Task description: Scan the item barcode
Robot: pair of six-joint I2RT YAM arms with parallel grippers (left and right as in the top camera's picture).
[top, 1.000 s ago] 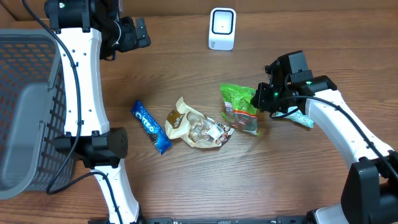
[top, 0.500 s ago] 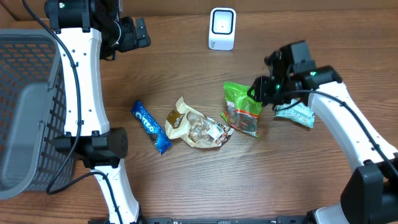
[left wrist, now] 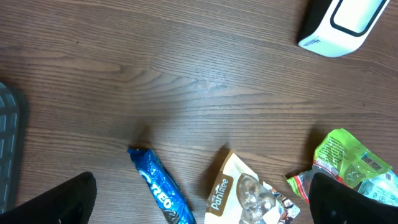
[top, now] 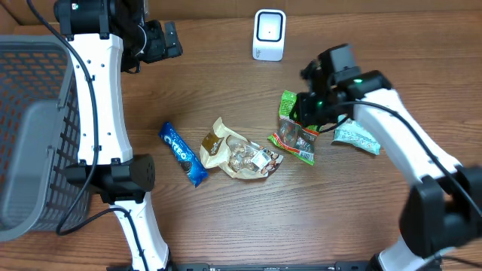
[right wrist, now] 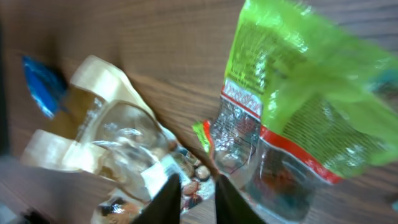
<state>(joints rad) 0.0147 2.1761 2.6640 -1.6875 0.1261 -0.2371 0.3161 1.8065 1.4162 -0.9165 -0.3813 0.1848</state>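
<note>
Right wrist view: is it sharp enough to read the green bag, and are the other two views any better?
Right wrist: no, the green bag is smeared by blur and its print is unreadable. Overhead: sharp apart from the moving right arm, and evenly lit, with the Oreo pack label legible. Left wrist: the wood grain is crisp, but the left fingers are dark, unfocused shapes at the bottom corners.

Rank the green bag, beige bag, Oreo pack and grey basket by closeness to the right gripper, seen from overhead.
1. green bag, at the right gripper
2. beige bag, centre
3. Oreo pack, left of centre
4. grey basket, far left
</note>
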